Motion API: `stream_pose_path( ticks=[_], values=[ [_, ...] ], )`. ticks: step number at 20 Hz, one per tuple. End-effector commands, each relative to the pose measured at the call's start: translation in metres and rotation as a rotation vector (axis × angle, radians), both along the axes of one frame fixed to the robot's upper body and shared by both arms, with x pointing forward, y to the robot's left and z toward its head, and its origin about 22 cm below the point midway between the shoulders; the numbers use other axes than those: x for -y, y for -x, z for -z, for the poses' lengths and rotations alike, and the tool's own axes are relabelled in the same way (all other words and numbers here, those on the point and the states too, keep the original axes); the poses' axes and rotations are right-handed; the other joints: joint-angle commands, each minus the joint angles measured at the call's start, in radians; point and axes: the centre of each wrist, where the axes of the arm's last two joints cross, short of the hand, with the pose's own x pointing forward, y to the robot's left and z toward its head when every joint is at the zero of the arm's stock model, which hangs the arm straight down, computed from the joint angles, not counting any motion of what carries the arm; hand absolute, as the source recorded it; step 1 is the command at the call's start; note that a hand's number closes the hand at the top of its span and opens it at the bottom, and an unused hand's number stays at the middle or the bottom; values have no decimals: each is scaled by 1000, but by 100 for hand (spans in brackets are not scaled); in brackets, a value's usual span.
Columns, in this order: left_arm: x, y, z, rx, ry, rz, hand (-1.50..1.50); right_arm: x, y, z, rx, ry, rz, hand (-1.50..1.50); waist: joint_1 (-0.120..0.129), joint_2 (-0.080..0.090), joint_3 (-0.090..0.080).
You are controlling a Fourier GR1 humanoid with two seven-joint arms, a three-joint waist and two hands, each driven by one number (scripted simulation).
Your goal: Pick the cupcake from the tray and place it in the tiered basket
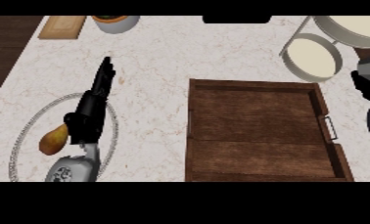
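The dark wooden tray lies at the centre right, and nothing shows on its floor. No cupcake is visible anywhere in the head view. The white tiered basket stands at the upper right, with a second round tier behind it. My left hand stretches up the left side with straight fingers, holding nothing. Only small black parts of my right hand show at the right edge, just beside the basket. What that hand holds is hidden.
A round plate with a thin pale rim sits under my left forearm, with an orange-brown pear-like item on it. A wooden board and a grey bowl stand at the back left.
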Motion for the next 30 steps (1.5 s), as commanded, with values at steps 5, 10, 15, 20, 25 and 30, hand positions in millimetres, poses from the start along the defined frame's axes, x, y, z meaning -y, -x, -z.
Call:
stream_pose_path(
  ticks=[5,10,15,20,25,30],
  values=[
    [11,1,-7,15,7,-7,0,26,-27,-36,51,-290,-15,150,16,4,1],
    [6,-7,3,25,-7,7,0,17,-53,-39,49,-244,-8,150,12,6,1],
    [0,-4,9,-6,2,14,0,36,-78,-35,94,-223,47,150,15,6,1],
    [20,-15,3,-9,0,29,0,45,-111,-17,98,-154,59,150,19,10,1],
    [2,-5,-1,6,-15,19,0,77,-129,-4,93,-110,90,150,31,11,1],
    [4,-3,-2,17,7,30,0,91,-144,16,79,-313,186,150,43,17,2]
  ],
)
